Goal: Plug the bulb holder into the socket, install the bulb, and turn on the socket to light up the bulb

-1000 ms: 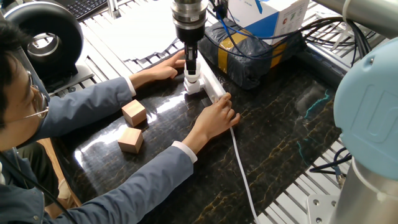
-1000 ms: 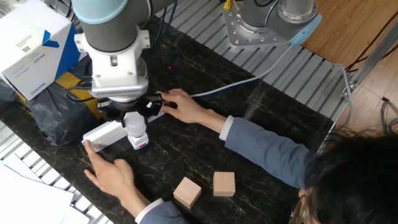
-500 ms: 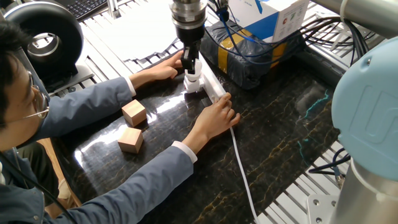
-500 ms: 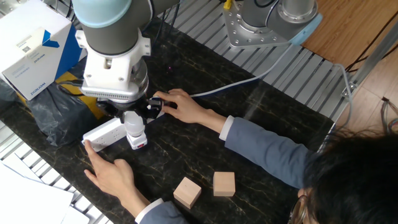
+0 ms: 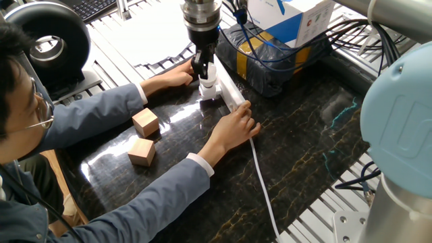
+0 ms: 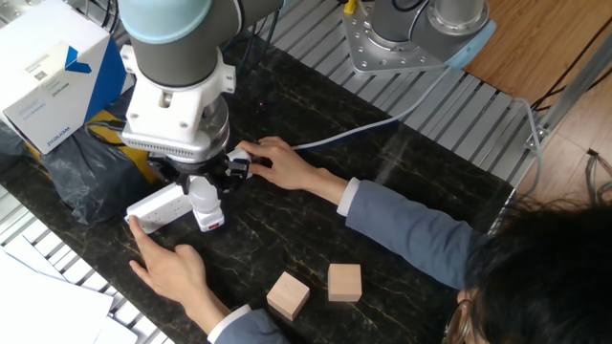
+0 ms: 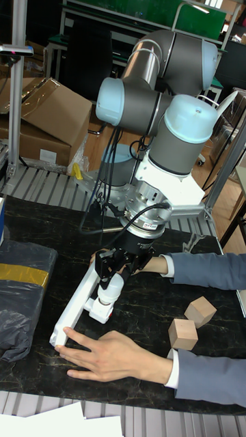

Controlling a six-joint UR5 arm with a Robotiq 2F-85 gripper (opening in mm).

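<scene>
Gripper points down over the socket, fingers closed on the upright white bulb. Bulb sits between the fingers, its lower end in the bulb holder plugged into the socket. A person's hands steady the socket at both ends.

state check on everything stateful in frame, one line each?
pincer: shut on bulb
bulb: upright, seated in the bulb holder, unlit
bulb holder: plugged into socket
socket: standing on its long edge on the table, a hand pressing at each end
wooden cubes: loose on the table, apart from the socket
</scene>
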